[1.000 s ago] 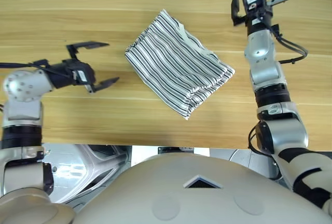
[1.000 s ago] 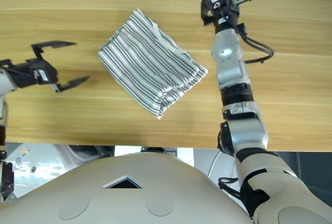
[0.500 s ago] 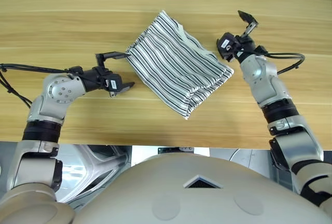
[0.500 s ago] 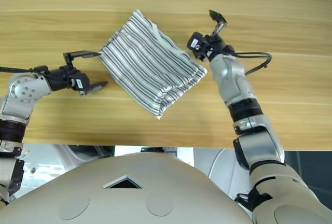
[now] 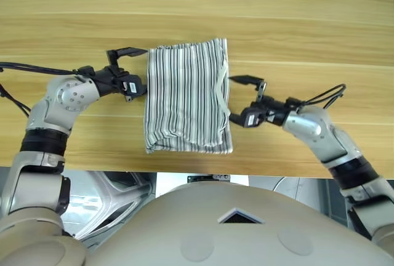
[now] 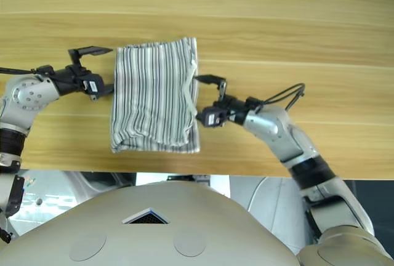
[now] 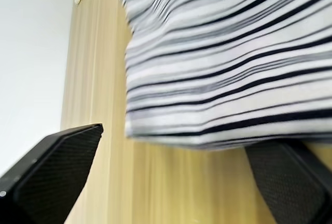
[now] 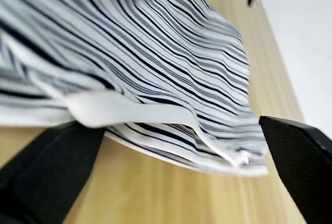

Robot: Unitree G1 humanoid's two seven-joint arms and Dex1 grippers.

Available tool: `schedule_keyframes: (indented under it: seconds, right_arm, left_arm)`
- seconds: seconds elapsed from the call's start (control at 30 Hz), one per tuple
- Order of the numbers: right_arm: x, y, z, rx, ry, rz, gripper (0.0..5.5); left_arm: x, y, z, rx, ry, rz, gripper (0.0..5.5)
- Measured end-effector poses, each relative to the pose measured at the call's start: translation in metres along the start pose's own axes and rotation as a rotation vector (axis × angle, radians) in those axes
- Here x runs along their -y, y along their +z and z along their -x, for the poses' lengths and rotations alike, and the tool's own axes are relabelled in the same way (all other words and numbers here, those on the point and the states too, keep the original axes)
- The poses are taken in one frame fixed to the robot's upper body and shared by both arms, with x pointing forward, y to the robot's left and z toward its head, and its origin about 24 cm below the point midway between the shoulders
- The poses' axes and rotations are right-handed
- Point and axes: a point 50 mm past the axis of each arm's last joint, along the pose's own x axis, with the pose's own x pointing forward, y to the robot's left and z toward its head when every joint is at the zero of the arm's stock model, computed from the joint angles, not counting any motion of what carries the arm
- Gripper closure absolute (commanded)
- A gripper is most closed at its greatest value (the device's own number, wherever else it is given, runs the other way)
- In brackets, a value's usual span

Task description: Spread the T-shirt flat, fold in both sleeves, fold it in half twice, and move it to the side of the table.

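Here, a folded T-shirt (image 5: 184, 100) lies on a table (image 5: 295, 20); left gripper (image 5: 141, 71) and right gripper (image 5: 233, 98), both spread, flank its sides.

Nothing legible: no word, number or sign can be read. A small white sticker (image 5: 130, 86) sits on the black body of the left gripper (image 5: 143, 70), left of centre in the head view. A second white sticker (image 5: 252, 118) sits on the right gripper (image 5: 231, 98), right of centre. The print on both is too small to make out.
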Motion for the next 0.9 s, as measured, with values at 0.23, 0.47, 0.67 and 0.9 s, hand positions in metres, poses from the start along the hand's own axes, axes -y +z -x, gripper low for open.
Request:
schedule_keyframes:
  seconds: [0.23, 0.47, 0.67, 0.9]
  right_arm:
    - [-0.008, 0.010, 0.010, 0.022, 0.066, -0.010, 0.10]
    - [0.011, -0.002, 0.024, -0.063, -0.022, -0.007, 0.10]
    - [0.041, 0.019, 0.049, 0.008, -0.168, 0.046, 0.10]
    - [0.030, 0.037, 0.027, 0.123, -0.103, 0.025, 0.10]
  left_arm:
    - [-0.013, 0.003, -0.030, 0.037, 0.052, -0.028, 0.59]
    - [-0.008, 0.017, -0.046, 0.113, 0.075, -0.023, 0.59]
    - [-0.007, 0.015, -0.046, 0.110, 0.088, -0.004, 0.59]
    - [-0.006, 0.014, -0.046, 0.110, 0.100, 0.004, 0.59]
